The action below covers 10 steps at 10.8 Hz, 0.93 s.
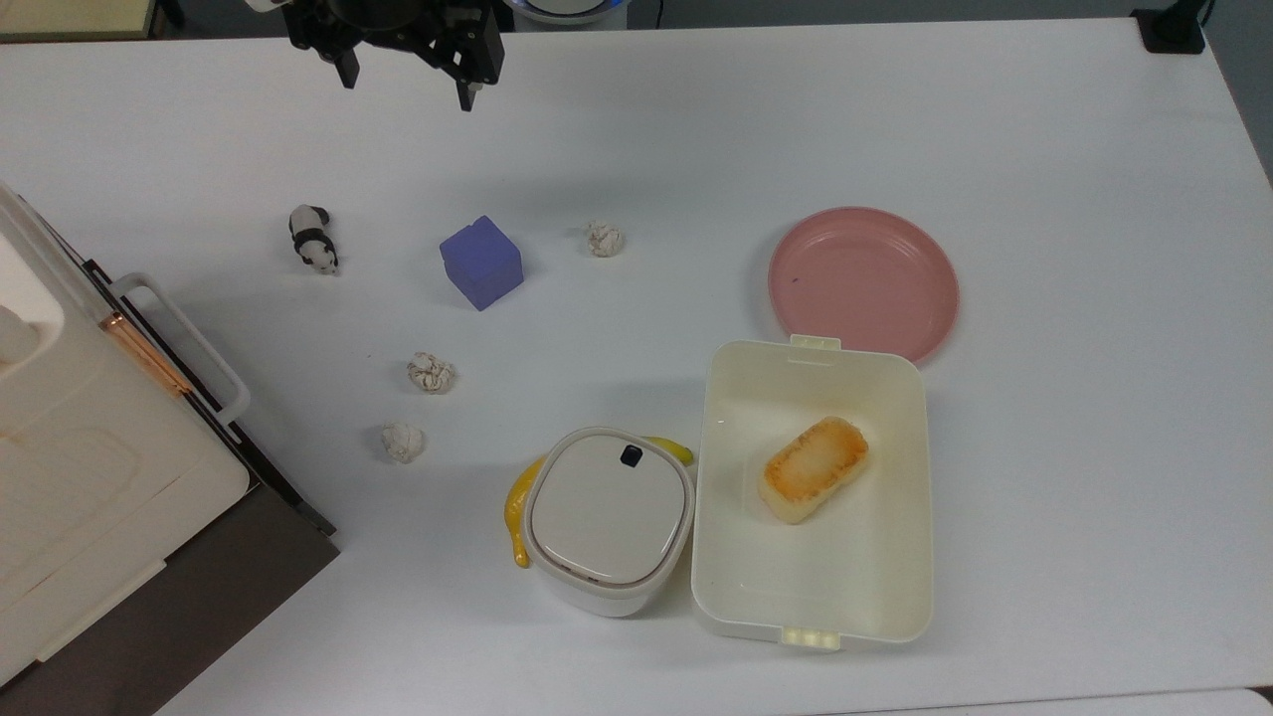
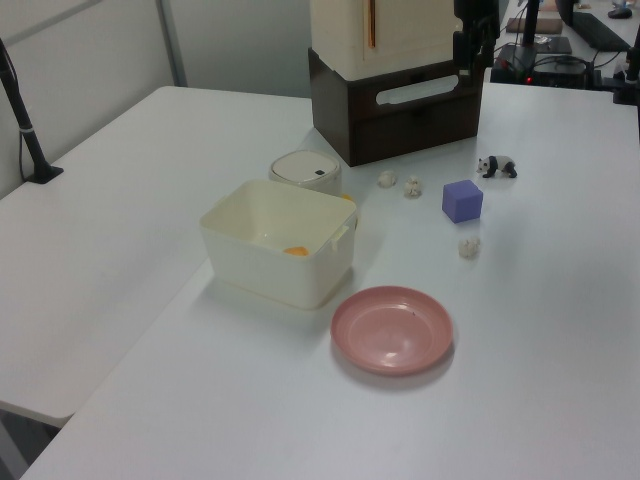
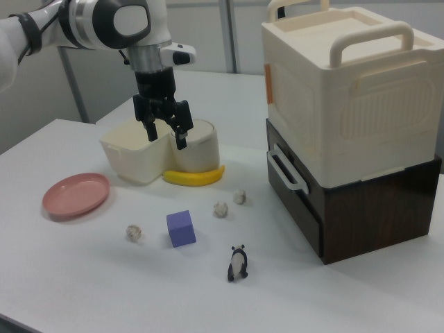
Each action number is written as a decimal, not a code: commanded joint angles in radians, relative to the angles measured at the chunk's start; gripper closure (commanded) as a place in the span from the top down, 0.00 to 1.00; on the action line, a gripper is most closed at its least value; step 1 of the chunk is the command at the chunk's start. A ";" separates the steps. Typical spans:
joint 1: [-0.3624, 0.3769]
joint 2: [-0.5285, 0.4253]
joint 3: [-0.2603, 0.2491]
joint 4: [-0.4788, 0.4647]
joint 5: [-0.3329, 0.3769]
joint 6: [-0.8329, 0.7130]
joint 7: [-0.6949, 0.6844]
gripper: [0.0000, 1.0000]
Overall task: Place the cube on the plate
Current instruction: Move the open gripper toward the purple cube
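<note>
Well, the white table (image 1: 1044,129) carries it all: the cream-and-brown stacked cabinet (image 3: 354,132) looms largest, then the cream box (image 1: 811,587), with the pink plate (image 1: 863,283) close beside it and bare. Up above, the gripper (image 3: 165,129) hangs with jaws spread, holding nothing. The blue-purple cube (image 1: 481,264) rests on the table, well apart from the plate, between a panda figurine (image 1: 313,238) and a paper ball (image 1: 604,239).
</note>
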 commanded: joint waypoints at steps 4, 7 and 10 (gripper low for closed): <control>-0.006 -0.012 -0.008 -0.005 0.001 0.001 0.015 1.00; -0.002 -0.008 -0.001 -0.022 0.001 0.002 0.002 1.00; 0.013 -0.005 0.013 -0.054 0.001 0.001 -0.034 1.00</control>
